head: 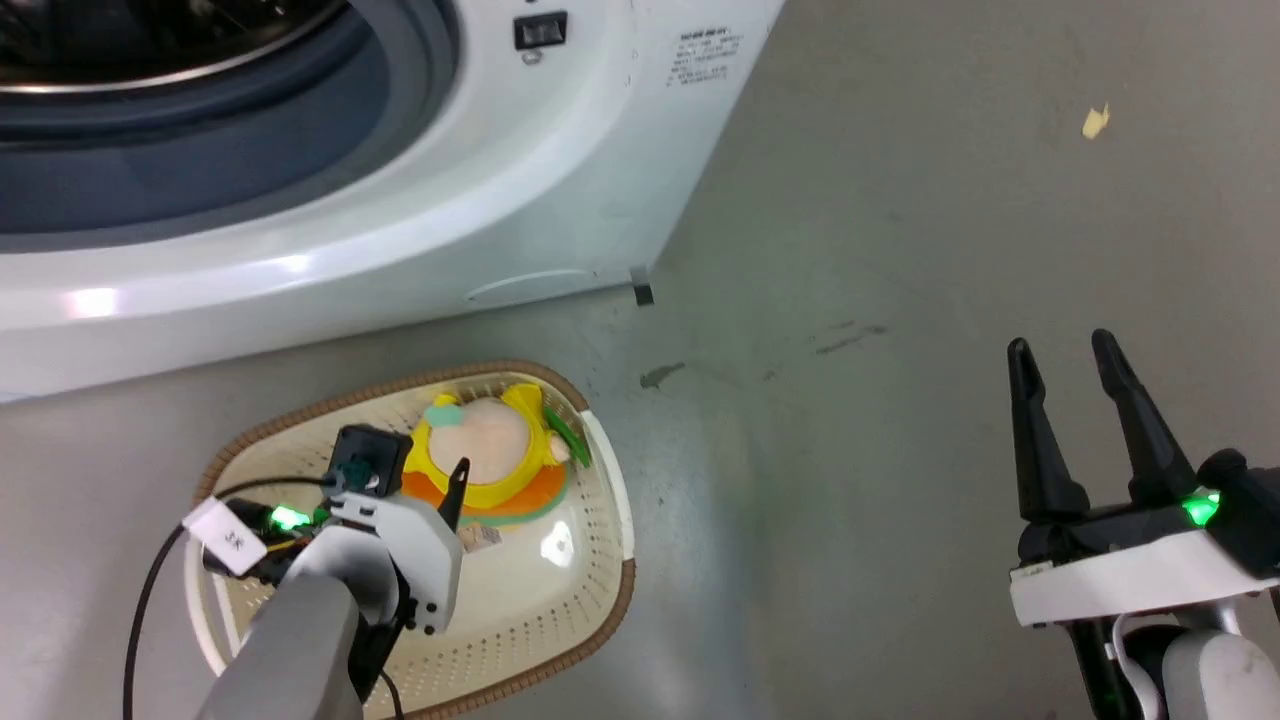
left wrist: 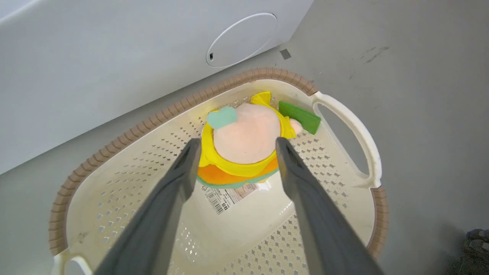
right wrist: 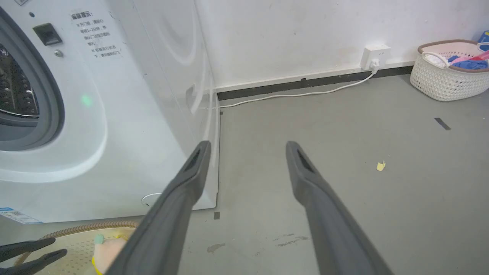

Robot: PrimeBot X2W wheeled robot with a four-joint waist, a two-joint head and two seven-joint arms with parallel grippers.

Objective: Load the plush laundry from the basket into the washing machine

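Placement: toy [head: 490, 440] lies in basket [left wrist: 344, 191] beside washer [head: 560, 180]. Fingers of left gripper [left wrist: 237, 142] stand wide apart, flanking toy (contact cannot be determined). Fingers of right gripper [head: 1060, 342] are spread, empty, above floor [head: 900, 200].

The washing machine [right wrist: 126, 114] is carrying a block of Chinese print [right wrist: 95, 34] on its front panel, the heading possibly reading 温馨提示, with the lines beneath running too small to read. A blue-and-white sticker [right wrist: 17, 214] near its lower edge is showing nothing legible. On the inner bottom of the basket [left wrist: 114, 191] a barcode label [left wrist: 225, 196] is lying, its print too fine to read. A white tag [head: 225, 530] on a black cable [head: 150, 590] is bearing dark marks that are blurring out
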